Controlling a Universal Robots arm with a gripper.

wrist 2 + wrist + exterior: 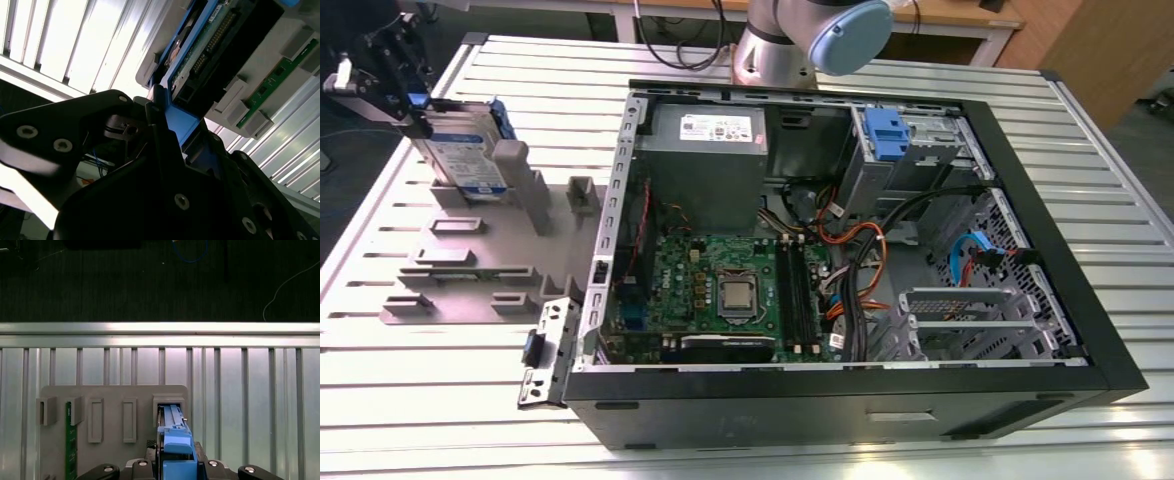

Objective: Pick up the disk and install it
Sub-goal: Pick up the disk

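Observation:
The disk point(464, 148), silver with a white-and-blue label and a bright blue carrier, stands on edge in a slot of the grey fixture point(480, 262) at the exterior view's left. My gripper point(416, 112) is at its upper end, black fingers on either side of the blue frame, and looks shut on it. In the first wrist view the blue carrier point(175, 445) runs from between my fingertips point(209, 466) down into the fixture slot point(169, 401). In the second wrist view one finger point(156, 112) presses against the carrier point(184, 122) below the disk's circuit side point(212, 42).
The open computer case point(1067, 300) lies at the exterior view's right, with the motherboard point(720, 290), loose cables point(881, 240), a grey power supply point(707, 160) and a blue latch piece point(886, 135) at the drive bay. A green board point(70, 440) stands in another fixture slot. The ribbed metal table point(414, 400) carries everything.

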